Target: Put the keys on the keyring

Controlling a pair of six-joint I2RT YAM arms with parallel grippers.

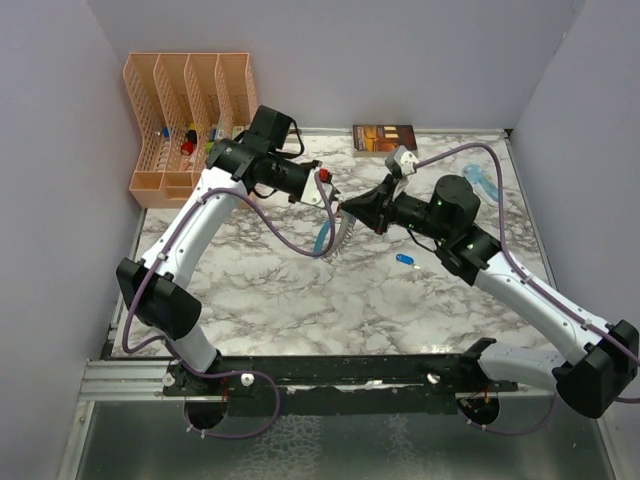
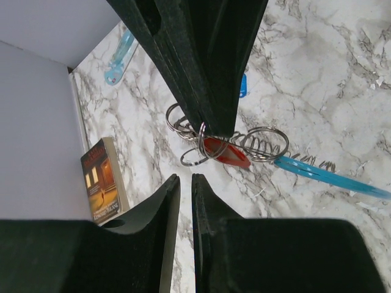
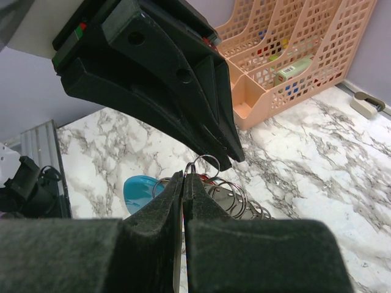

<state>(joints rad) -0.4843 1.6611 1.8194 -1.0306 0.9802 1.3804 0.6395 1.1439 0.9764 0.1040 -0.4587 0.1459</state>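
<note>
My right gripper [image 1: 350, 208] [image 3: 183, 175] is shut on a metal ring of the keyring [image 1: 337, 237] [image 2: 263, 143] [image 3: 229, 192] and holds the bunch above the table's middle. The red key [image 2: 227, 152] hangs among the rings, and the light-blue strap [image 2: 330, 176] [image 3: 137, 190] trails below. My left gripper [image 1: 333, 203] [image 2: 185, 177] is tip to tip with the right one. Its jaws are nearly together with a thin gap and nothing shows between them. The dark blue key [image 1: 405, 260] [image 2: 242, 85] lies on the marble to the right of the bunch.
An orange file organizer [image 1: 190, 110] [image 3: 293, 55] stands at the back left. A book [image 1: 385, 137] [image 2: 104, 180] lies at the back centre. A pale-blue see-through object [image 1: 480, 185] [image 2: 119, 58] lies at the back right.
</note>
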